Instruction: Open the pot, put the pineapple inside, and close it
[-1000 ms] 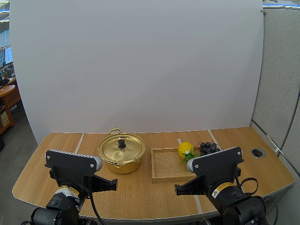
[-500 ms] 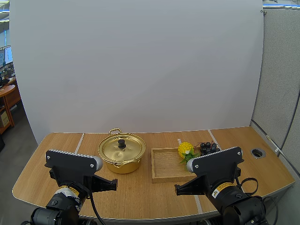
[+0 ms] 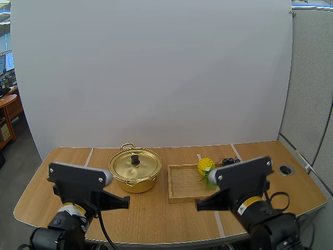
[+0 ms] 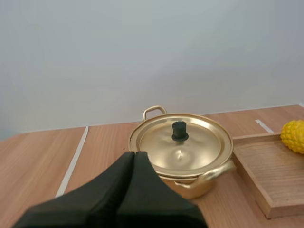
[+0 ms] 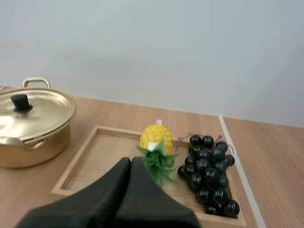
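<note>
Left gripper (image 4: pixel 134 156) and right gripper (image 5: pixel 131 162) hang closed and empty, short of the gold pot (image 3: pixel 130 184), lid (image 4: pixel 190 147) on, and the pineapple (image 5: pixel 156 138) lying in the wooden tray (image 5: pixel 95 156); no step appears done yet.

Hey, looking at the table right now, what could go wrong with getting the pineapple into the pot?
The lid is on and its black knob is small; the left gripper, shut now, could slip off it. The pineapple lies close beside the grapes in the tray, so the right gripper may snag or drag them.
</note>
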Tool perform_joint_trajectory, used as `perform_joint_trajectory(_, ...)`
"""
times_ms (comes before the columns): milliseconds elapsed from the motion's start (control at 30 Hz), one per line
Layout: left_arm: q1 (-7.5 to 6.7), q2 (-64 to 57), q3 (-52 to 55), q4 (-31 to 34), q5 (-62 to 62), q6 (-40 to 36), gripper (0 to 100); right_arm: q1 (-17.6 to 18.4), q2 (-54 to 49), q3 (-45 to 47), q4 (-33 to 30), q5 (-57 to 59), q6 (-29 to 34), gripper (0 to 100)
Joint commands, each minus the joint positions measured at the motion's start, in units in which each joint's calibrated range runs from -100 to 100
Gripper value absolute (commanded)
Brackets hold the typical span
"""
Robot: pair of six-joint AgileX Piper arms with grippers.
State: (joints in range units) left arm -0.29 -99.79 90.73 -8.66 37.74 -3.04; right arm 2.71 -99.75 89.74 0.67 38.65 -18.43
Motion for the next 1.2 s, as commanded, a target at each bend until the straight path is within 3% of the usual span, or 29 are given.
perform_joint_trajectory(0,-0.01,-0.2,-4.9,0.6,2.5,-0.6,0,-0.2,-0.3,-5.9,0.2,4.8,0.2,0)
perform_joint_trajectory(233,-0.01,-0.2,-17.0,1.3,9.0,-0.6,0,-0.2,-0.3,-17.7,-0.1,16.6,0.2,0)
perform_joint_trajectory(600,-0.01,-0.2,-35.7,1.3,35.1,-0.6,0,-0.2,-0.3,-33.2,-0.7,44.7,0.2,0)
perform_joint_trajectory(767,-0.01,0.8,-37.0,1.2,36.5,-0.6,0,-0.2,-0.1,-35.4,-0.7,48.4,0.2,0)
perform_joint_trajectory(1167,-0.01,20.6,-37.0,-5.0,35.7,5.1,0,-0.2,13.6,-35.5,-0.7,51.1,0.5,0)
